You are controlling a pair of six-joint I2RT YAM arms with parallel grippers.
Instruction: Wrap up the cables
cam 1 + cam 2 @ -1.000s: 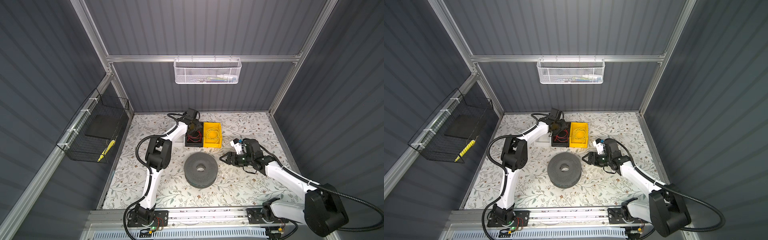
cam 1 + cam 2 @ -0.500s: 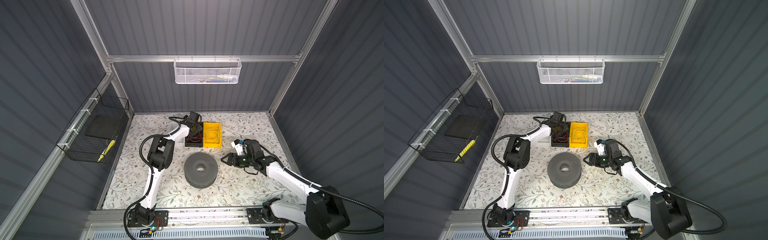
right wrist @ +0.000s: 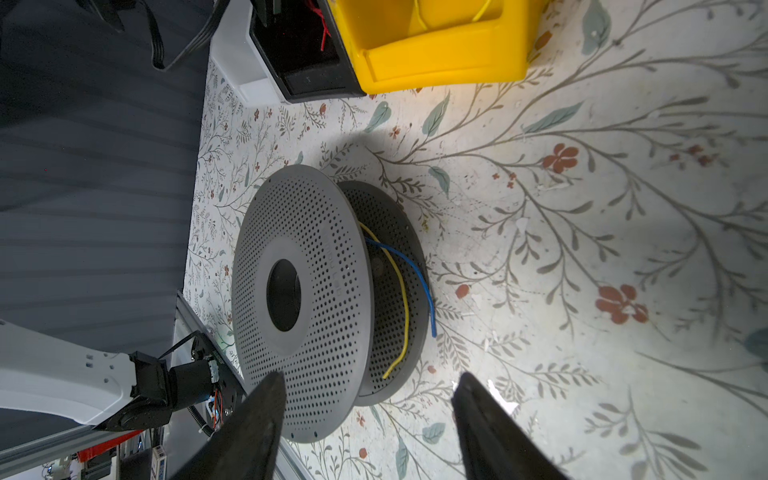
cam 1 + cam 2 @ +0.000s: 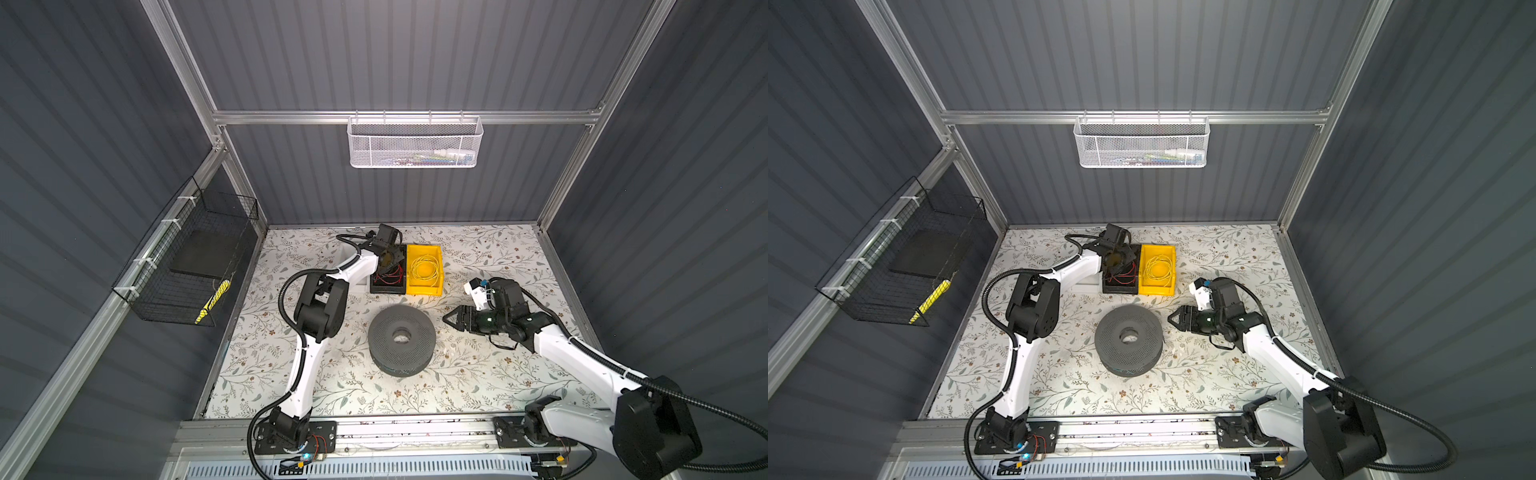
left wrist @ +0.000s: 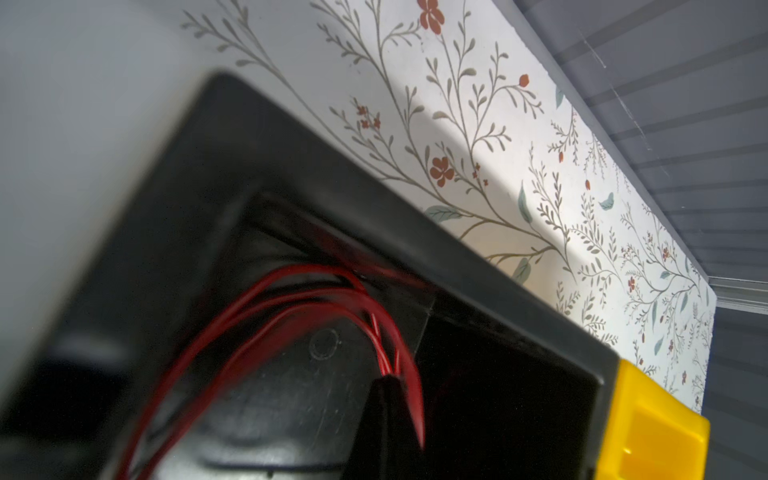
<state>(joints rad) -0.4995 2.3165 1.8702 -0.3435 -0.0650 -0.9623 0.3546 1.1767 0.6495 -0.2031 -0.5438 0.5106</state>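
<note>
1. The red cable [image 5: 413, 390] lies in loose loops inside the black bin [image 5: 291, 158].
2. The left gripper [image 5: 388, 382], down in that bin, is pinched shut on a couple of its strands.
3. The right gripper [image 4: 448, 321] hangs well away from the bin, jaws apart, empty.
4. It looks light, springy and slippery, so I'd grip near an end.
</note>
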